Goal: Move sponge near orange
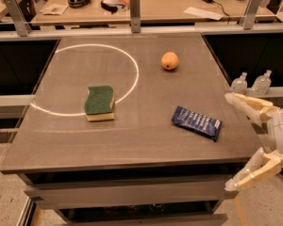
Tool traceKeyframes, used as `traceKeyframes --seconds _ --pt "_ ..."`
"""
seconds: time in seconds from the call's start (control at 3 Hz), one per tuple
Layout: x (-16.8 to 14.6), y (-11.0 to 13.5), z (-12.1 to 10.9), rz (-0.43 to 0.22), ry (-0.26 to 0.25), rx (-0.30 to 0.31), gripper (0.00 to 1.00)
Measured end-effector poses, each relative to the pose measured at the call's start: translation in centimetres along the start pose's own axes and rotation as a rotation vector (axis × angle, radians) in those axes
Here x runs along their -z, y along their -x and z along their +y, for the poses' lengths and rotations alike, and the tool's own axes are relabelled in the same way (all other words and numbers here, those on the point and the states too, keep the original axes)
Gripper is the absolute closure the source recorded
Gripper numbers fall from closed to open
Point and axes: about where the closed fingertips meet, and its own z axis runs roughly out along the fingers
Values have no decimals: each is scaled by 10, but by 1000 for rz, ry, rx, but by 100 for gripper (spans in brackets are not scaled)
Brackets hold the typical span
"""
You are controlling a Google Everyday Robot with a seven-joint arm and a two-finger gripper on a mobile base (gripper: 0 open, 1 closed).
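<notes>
The sponge (99, 102), dark green top over pale yellow foam, lies on the grey table (75, 140) at the left of centre, on the edge of a white painted circle. The orange (170, 60) sits toward the far right of the table, well apart from the sponge. My gripper (230, 141) is at the right edge of the view, off the table's right side and level with its front half. Its two pale fingers are spread wide, one upper (245, 103) and one lower (252, 171), with nothing between them. It is far from the sponge.
A dark blue snack packet (197, 122) lies at the table's right front, between the gripper and the sponge. Two clear bottles (251, 83) stand below the right edge. A cluttered wooden desk (146, 4) with metal posts runs along the back.
</notes>
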Motion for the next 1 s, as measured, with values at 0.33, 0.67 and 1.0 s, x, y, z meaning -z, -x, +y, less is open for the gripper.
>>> traceKeyframes --seconds 0.33,0.67,1.0 --pt "0 1 0 7 -3 -2 0" --pt "-16 -9 9 25 -13 -44 0" --pt "-49 -17 23 0 -14 -82 0"
